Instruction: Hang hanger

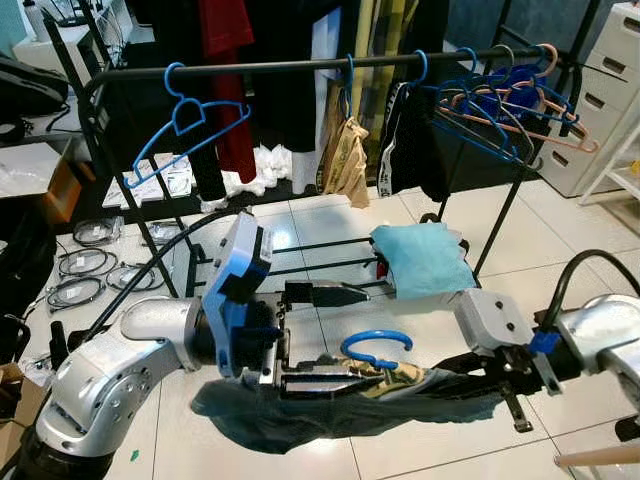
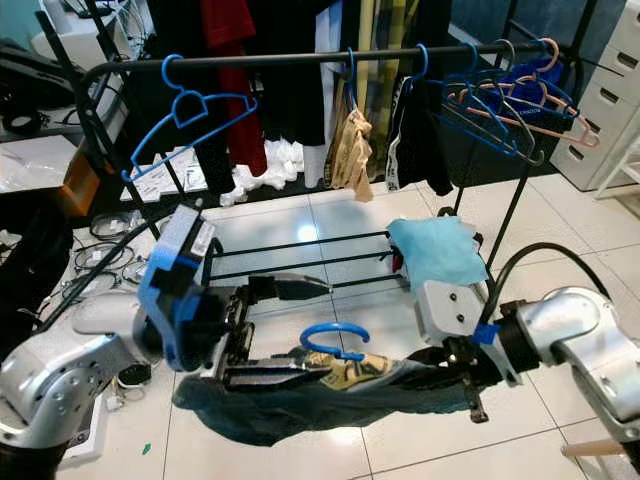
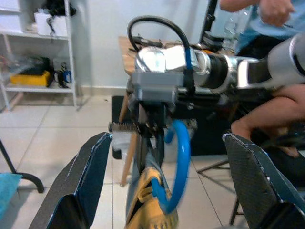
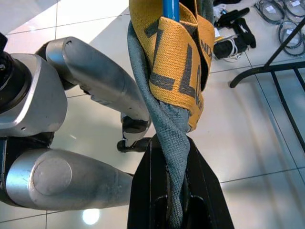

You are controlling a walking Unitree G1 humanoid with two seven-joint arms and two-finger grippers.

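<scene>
Two grippers: right (image 4: 178, 200) pinches garment (image 1: 300, 415), left (image 1: 330, 335) spread, over tiled floor (image 1: 600, 230).

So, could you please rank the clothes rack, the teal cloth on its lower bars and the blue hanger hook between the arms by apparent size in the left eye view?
1. Clothes rack
2. Teal cloth
3. Blue hanger hook, though it is nearer the camera.

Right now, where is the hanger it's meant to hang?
The blue hanger, draped with a grey garment, is low in the eye views between the two grippers, below the clothes rail.
</scene>
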